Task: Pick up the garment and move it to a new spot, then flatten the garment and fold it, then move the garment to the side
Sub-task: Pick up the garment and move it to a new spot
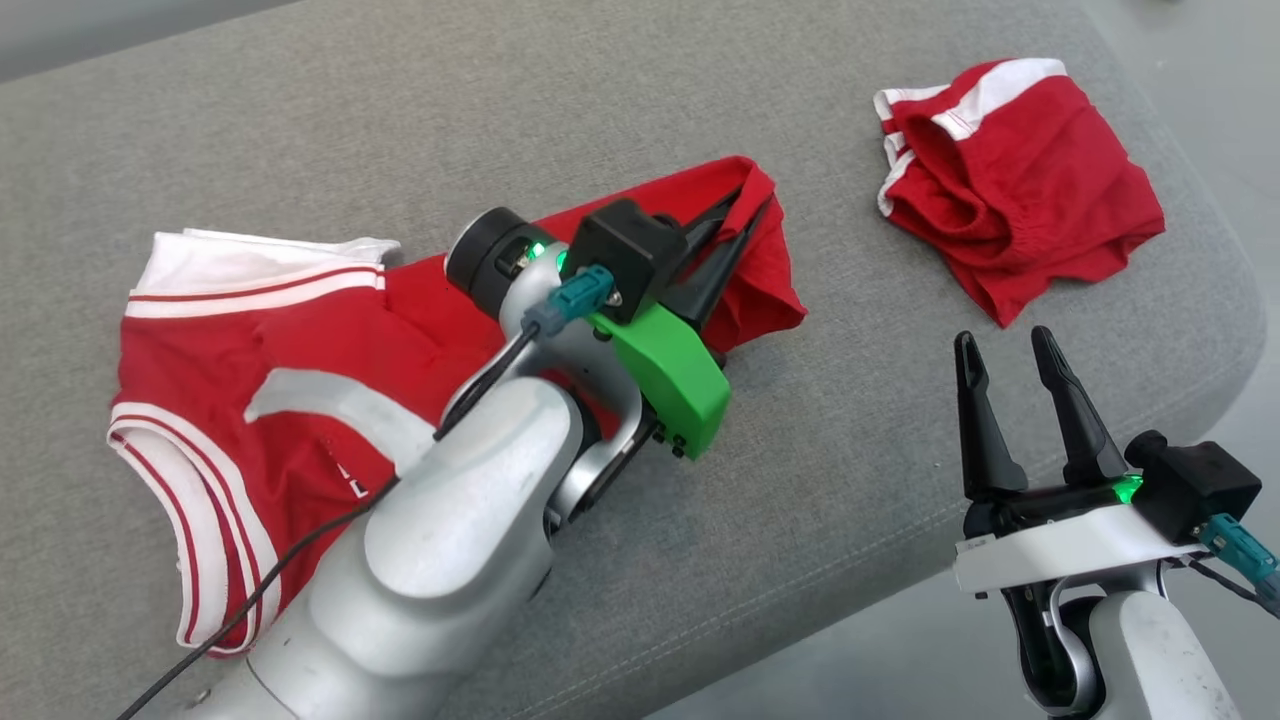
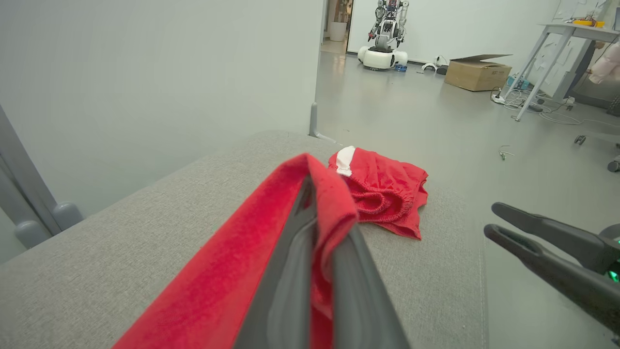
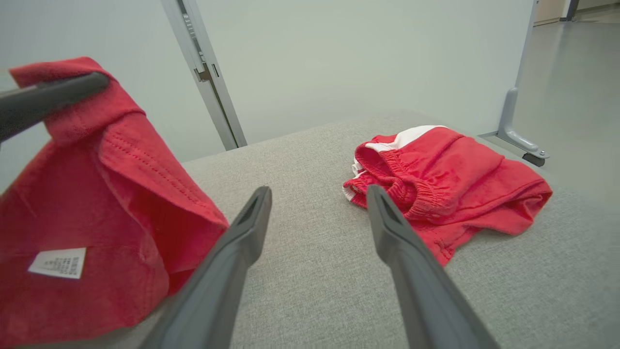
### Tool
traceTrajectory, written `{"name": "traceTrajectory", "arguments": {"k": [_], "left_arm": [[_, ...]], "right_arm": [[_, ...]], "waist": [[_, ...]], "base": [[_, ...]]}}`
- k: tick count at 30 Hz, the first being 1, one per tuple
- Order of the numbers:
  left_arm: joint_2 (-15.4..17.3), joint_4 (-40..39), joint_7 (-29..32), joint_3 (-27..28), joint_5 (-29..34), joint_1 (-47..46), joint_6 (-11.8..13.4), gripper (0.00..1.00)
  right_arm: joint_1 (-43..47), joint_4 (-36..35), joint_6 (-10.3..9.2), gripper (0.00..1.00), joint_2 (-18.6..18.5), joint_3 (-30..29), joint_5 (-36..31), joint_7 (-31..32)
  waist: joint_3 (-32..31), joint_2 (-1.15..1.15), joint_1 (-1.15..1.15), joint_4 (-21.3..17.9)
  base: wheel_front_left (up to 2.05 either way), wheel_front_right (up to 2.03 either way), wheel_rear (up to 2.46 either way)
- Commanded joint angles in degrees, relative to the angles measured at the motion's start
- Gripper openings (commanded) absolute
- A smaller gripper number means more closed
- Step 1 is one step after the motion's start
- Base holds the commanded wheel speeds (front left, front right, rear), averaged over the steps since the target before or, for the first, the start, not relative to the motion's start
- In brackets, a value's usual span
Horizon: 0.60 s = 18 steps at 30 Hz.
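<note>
The garment [image 1: 330, 340] is a red jersey with white trim, lying on the left of the grey cushion [image 1: 850, 480]. Its right corner is lifted off the surface, and my left gripper [image 1: 750, 200] is shut on that corner. In the left wrist view the red fabric [image 2: 218, 271] drapes over and between the closed fingers [image 2: 290, 271]. My right gripper [image 1: 1003, 340] stands open and holds nothing at the cushion's front right edge, apart from the cloth. The right wrist view shows the raised corner [image 3: 97, 194] with its white label [image 3: 58, 262] to the left of my open fingers [image 3: 227, 261].
Crumpled red shorts [image 1: 1020, 190] with white stripes lie at the far right of the cushion, ahead of the right gripper [image 3: 318, 190]. The cushion drops off to bare floor on the right. Across the room stand another robot [image 2: 385, 34] and a cardboard box [image 2: 477, 72].
</note>
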Motion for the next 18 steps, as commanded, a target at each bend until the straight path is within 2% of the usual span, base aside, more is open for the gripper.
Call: {"name": "traceTrajectory", "arguments": {"k": [1, 6, 7, 8, 9, 12, 18], "left_arm": [[-0.3, 3.0, -0.9, 0.7, -1.2, -2.3, -0.6, 0.0], [-1.6, 12.9, -3.3, 1.6, -4.1, -6.4, -1.8, 0.0], [-1.7, 15.1, -3.4, 1.6, -5.2, -6.7, -2.2, 0.04], [-1.8, 16.9, -4.3, 1.5, -5.5, -7.5, -2.4, 0.46], [-1.9, 18.4, -5.1, 1.2, -5.8, -8.2, -2.6, 1.0], [-2.1, 21.2, -7.5, -0.4, -7.0, -9.1, -3.2, 1.0], [-2.0, 19.1, -11.6, -3.8, -9.5, -10.1, -3.4, 1.0]], "right_arm": [[-0.8, 0.3, -0.08, 1.0, 0.0, 0.3, 0.6, -0.6], [-1.9, 1.0, -0.08, 1.0, 0.0, 1.2, 1.3, -1.1], [-2.1, 1.2, -0.08, 1.0, 0.0, 1.6, 1.2, -1.0], [-2.4, 1.5, -0.08, 1.0, 0.0, 1.9, 1.3, -1.1], [-2.7, 1.6, -0.08, 1.0, 0.0, 2.0, 1.3, -1.2], [-3.1, 1.9, -0.08, 1.0, 0.0, 1.9, 1.0, -1.2], [-3.5, 2.0, -0.08, 1.0, 0.0, 1.6, 0.3, -1.3]], "waist": [[2.7, 0.0, 0.0, -3.0], [3.8, 0.0, 0.0, -2.6], [3.9, 0.0, 0.0, -2.5], [4.0, 0.0, 0.0, -2.4], [4.0, 0.0, 0.0, -2.2], [4.0, 0.0, 0.0, -1.1], [3.6, 0.0, 0.0, 1.7]], "base": [[0.0, 0.0, 0.0], [0.0, 0.0, 0.0], [0.0, 0.0, 0.0], [0.0, 0.0, 0.0], [0.0, 0.0, 0.0], [0.0, 0.0, 0.0], [0.0, 0.0, 0.0]]}}
